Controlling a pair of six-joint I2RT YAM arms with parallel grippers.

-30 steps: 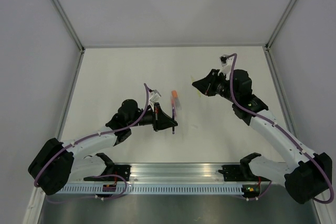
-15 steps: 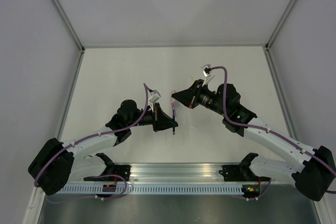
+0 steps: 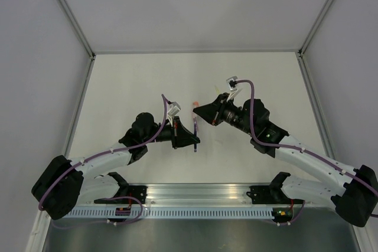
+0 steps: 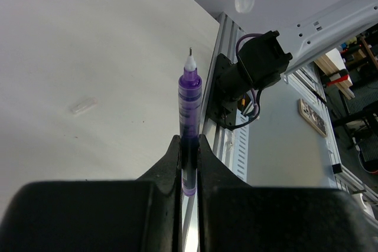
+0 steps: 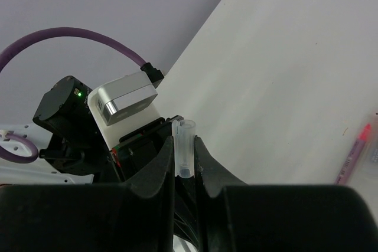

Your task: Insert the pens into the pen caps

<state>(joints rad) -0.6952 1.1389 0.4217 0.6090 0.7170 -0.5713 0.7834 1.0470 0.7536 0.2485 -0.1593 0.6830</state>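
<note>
Pen, the purple one point(image 4: 189, 101), is sitting clamped in my left pincer point(image 4: 189, 146), its tip poking out past the fingers, held off the table point(image 4: 88, 39). My right pincer point(image 5: 184, 149) is gripping a clear cap point(image 5: 187, 129). Over the last second it has been swinging in from the right side, and it is now hanging just beside the left one. I'm judging that pen and cap are coming into range for lining up, but they are not yet mating.
</note>
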